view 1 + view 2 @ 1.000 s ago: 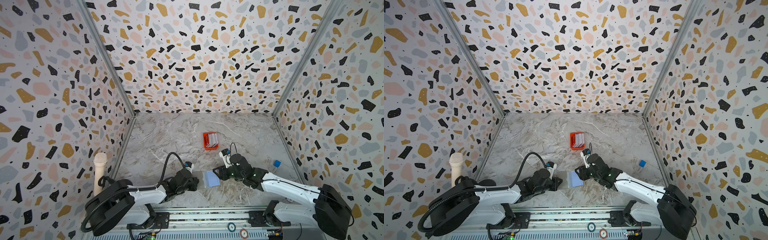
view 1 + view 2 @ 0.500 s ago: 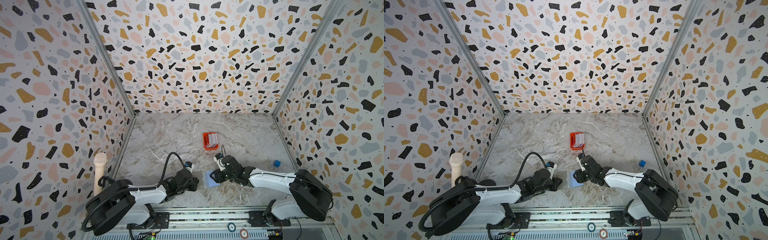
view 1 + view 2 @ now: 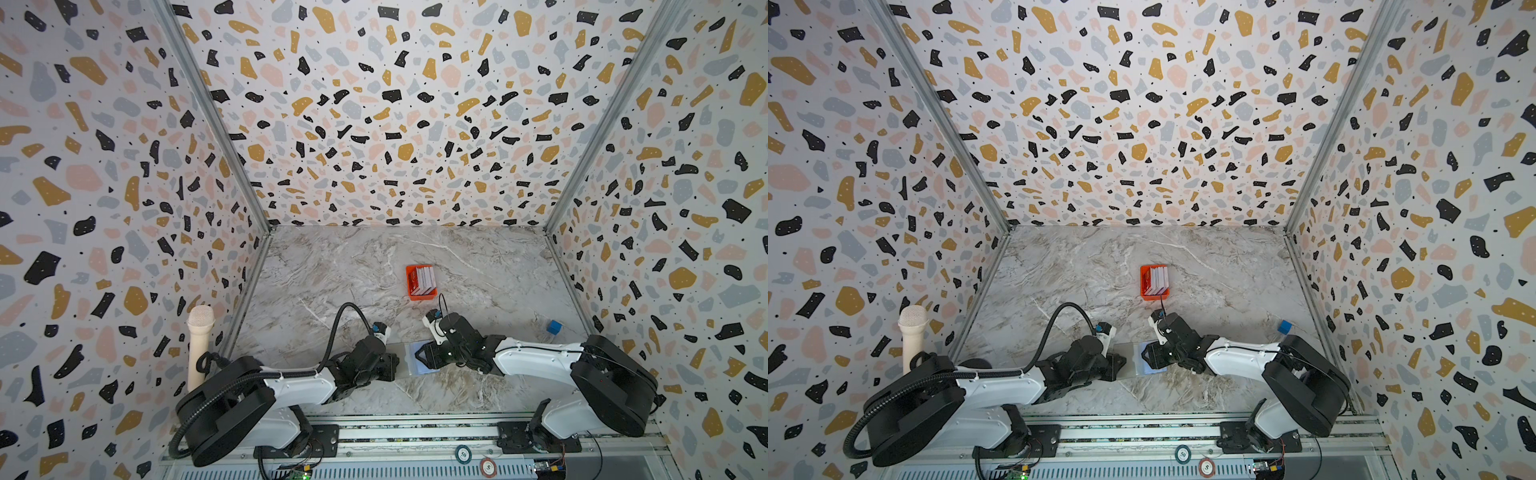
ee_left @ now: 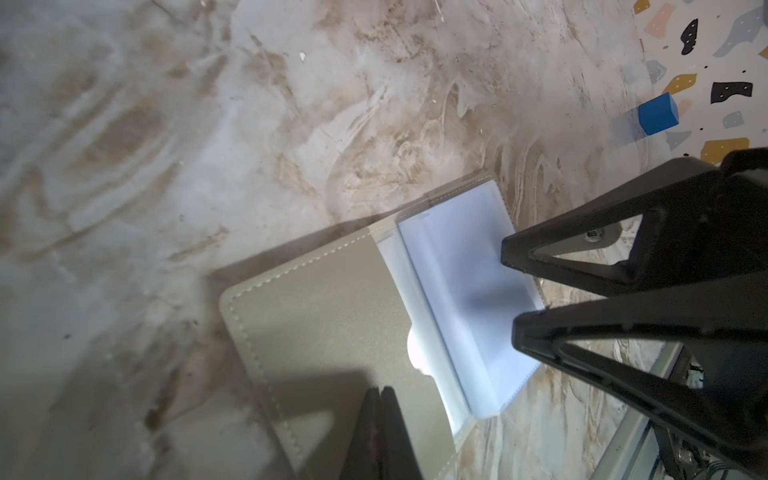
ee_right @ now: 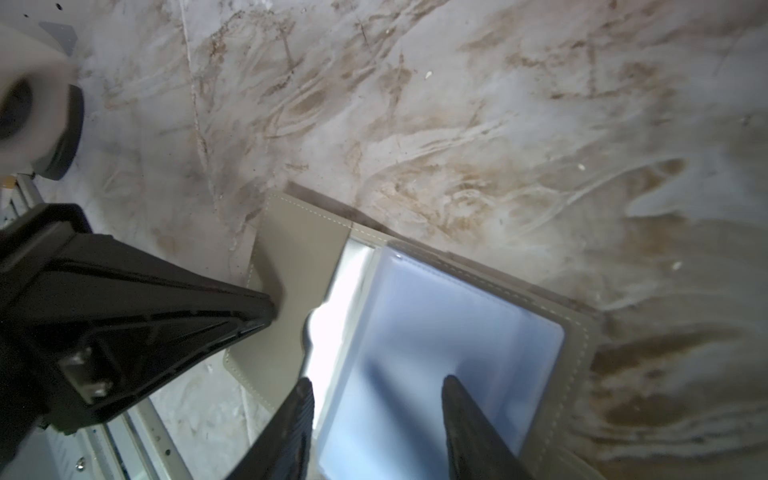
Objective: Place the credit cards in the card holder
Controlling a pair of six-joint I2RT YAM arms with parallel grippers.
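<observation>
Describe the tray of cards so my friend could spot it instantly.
On the marble table, look toward the middle, beyond the grey card holder. A small orange tray sits alone there, packed with credit cards. Nothing else on the marble is orange; the cube is blue.

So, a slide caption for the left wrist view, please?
Left end effector, shut, on the open card holder; right end effector at its pockets.

Boxed in on three sides by terrazzo-print walls (image 3: 395, 124): white, flecked with ochre, pink, grey and black. Joined at the back corners by grey metal strips (image 3: 217, 124) running up to the upper frame edge. Floored across the lower middle with grey-brown marbled sheet (image 3: 332, 266). Lit evenly and softly.
</observation>
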